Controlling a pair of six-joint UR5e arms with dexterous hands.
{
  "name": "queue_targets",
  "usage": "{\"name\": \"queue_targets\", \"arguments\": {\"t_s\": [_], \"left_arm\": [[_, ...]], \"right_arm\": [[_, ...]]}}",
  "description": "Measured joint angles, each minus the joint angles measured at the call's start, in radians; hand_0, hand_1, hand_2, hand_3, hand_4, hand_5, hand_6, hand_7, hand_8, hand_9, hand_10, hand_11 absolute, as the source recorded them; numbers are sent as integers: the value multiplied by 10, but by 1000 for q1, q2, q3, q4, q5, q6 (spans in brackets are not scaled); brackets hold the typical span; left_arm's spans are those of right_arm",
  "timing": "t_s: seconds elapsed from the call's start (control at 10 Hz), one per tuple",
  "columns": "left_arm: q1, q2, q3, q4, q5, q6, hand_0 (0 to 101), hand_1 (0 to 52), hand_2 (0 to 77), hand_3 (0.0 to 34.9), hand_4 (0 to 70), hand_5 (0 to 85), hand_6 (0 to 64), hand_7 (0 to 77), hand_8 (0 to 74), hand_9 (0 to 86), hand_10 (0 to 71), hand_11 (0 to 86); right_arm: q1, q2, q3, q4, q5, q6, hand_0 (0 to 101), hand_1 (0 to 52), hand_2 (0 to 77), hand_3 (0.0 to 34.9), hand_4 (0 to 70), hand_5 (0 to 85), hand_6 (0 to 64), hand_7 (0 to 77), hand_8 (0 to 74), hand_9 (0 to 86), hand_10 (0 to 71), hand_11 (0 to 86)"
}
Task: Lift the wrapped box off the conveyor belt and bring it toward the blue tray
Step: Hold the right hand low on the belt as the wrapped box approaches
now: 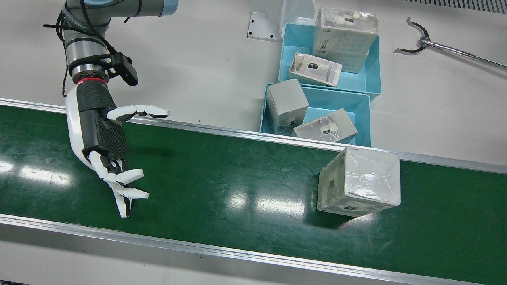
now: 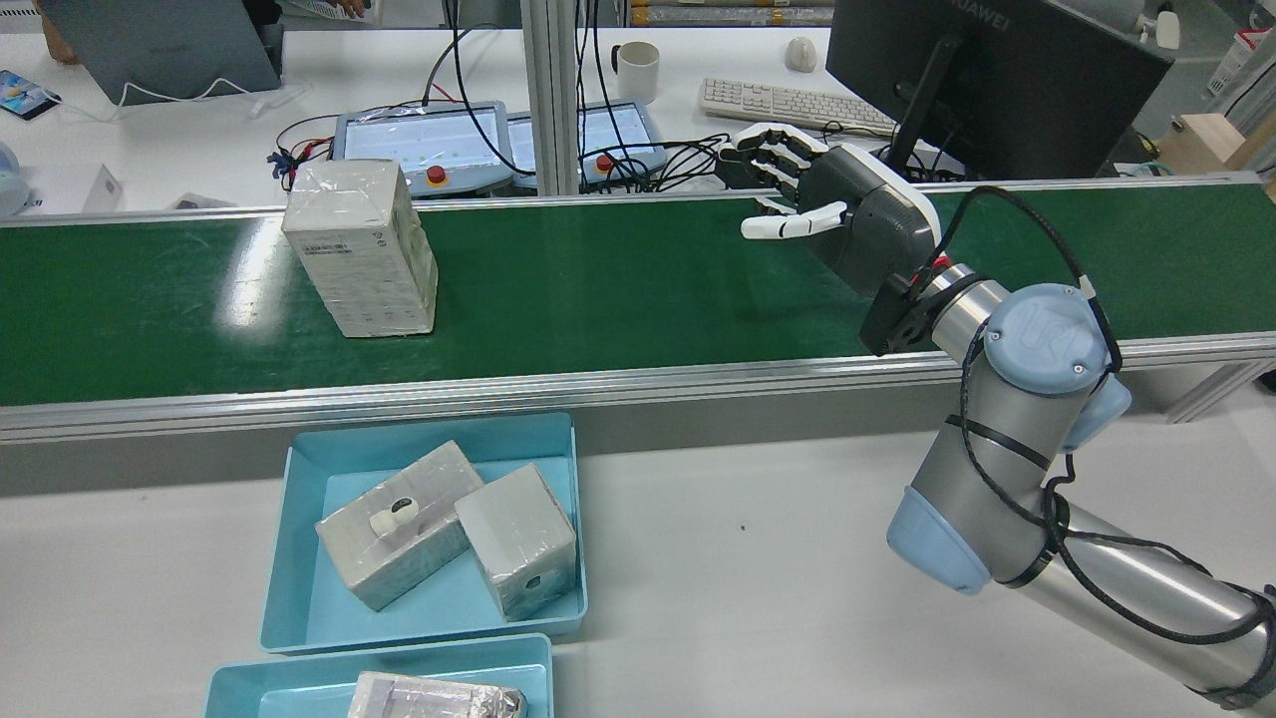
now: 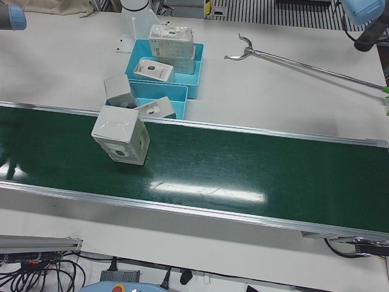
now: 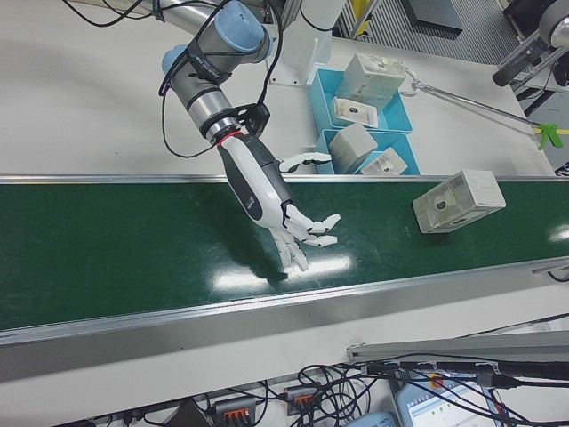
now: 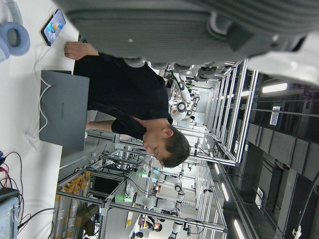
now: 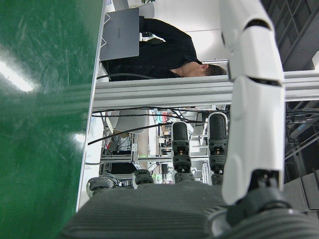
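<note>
The wrapped box (image 1: 358,182) is a grey carton in clear film, standing on the green conveyor belt (image 1: 222,174), close to its robot-side rail. It also shows in the rear view (image 2: 361,249), the left-front view (image 3: 120,135) and the right-front view (image 4: 458,201). The blue tray (image 1: 340,99) lies just beyond that rail and holds two wrapped boxes (image 2: 399,519). My right hand (image 1: 101,138) is open and empty, hovering over the belt far along it from the box (image 2: 837,209) (image 4: 276,209). My left hand (image 5: 199,30) does not show in the front view.
A second blue tray (image 1: 295,37) with more wrapped boxes sits behind the first. A metal grabber tool (image 1: 420,39) lies on the white table. Aluminium rails (image 1: 237,132) edge the belt. A monitor (image 2: 987,70), a keyboard and cables stand beyond the belt.
</note>
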Motion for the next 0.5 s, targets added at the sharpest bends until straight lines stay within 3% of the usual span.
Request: {"name": "queue_targets", "arguments": {"t_s": [0.5], "left_arm": [[0, 0, 0, 0, 0, 0, 0, 0, 5, 0, 0, 11, 0, 0, 0, 0, 5, 0]], "right_arm": [[0, -1, 1, -1, 0, 0, 482, 142, 191, 236, 131, 393, 33, 256, 0, 60, 0, 16]]}}
